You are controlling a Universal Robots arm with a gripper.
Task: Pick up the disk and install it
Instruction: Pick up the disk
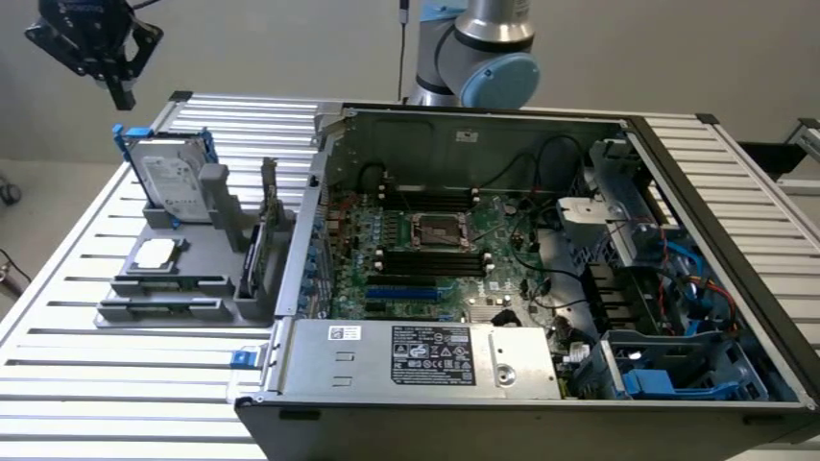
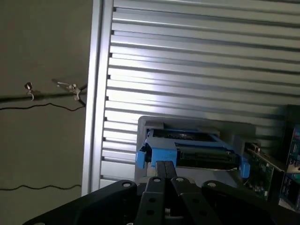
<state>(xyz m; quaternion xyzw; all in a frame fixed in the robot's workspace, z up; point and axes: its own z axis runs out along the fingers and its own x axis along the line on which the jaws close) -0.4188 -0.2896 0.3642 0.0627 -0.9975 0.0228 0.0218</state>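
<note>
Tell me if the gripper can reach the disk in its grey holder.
Probably yes: the gripper hangs above the upright disk, nothing between them, its top edge bare. The shut fingers would need opening.

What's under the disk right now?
The disk stands upright in a slot of the grey fixture, which sits on the slatted table. The slot walls cover the disk's lower edge, so how deep it sits cannot be seen.

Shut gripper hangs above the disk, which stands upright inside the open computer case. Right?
Not quite. The gripper is shut above the disk, but the disk stands upright in the grey holder on the table, outside the computer case, as the exterior view shows.
</note>
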